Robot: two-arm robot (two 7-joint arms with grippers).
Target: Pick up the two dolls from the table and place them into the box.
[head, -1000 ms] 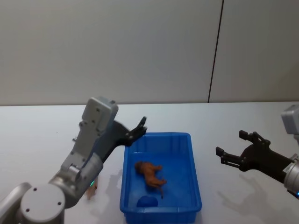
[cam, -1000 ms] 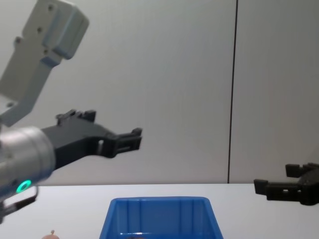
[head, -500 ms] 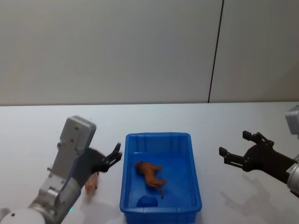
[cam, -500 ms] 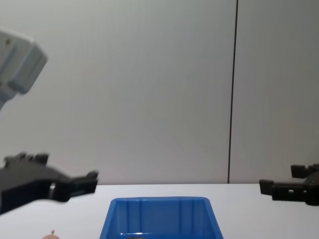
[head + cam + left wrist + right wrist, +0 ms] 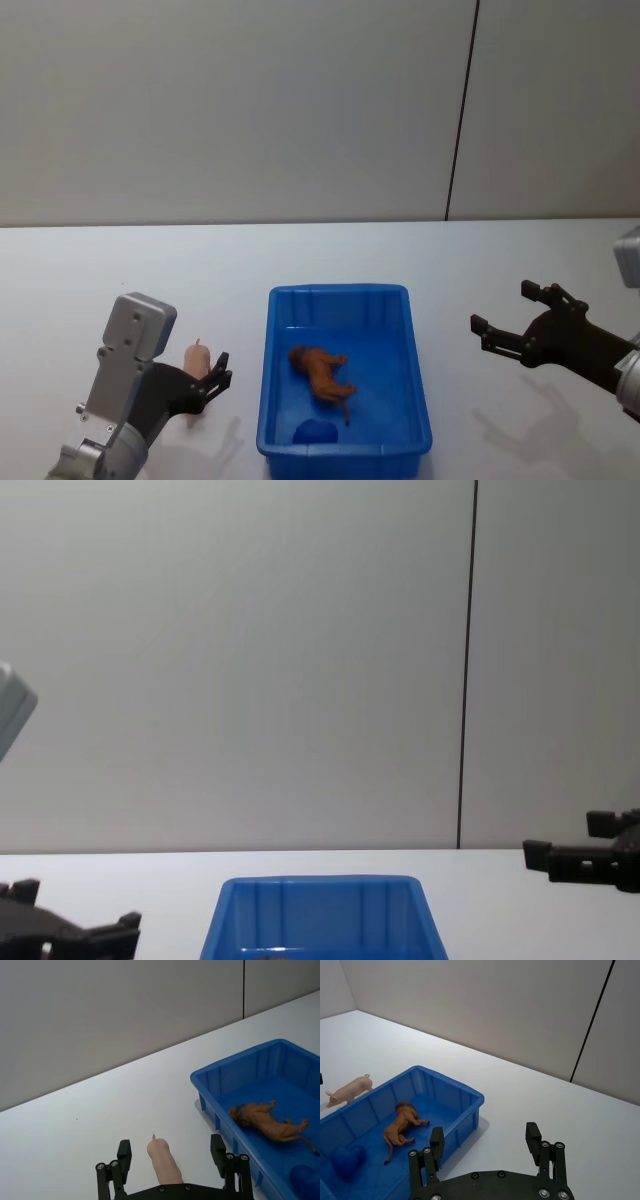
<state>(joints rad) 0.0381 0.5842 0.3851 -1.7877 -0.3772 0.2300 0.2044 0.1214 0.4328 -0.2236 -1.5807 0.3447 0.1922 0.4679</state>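
— White table [image 5: 120, 270], pink doll [image 5: 163, 1162] left of the box [image 5: 415, 440], left gripper [image 5: 175, 1157] spread around it.
— Soft, light; pinch mid-body. Right gripper [image 5: 515, 325] idles, released.

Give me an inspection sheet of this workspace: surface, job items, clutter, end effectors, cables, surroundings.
Surface: white table, bare around the bin.
Job items: brown doll lies inside the blue box; pink doll lies on the table to the box's left.
Clutter: a small blue object in the box's near end.
End effectors: left end effector open, fingers either side of the pink doll; right end effector open, held above the table right of the box.
Cables: nothing seen.
Surroundings: plain grey wall with a dark vertical seam.
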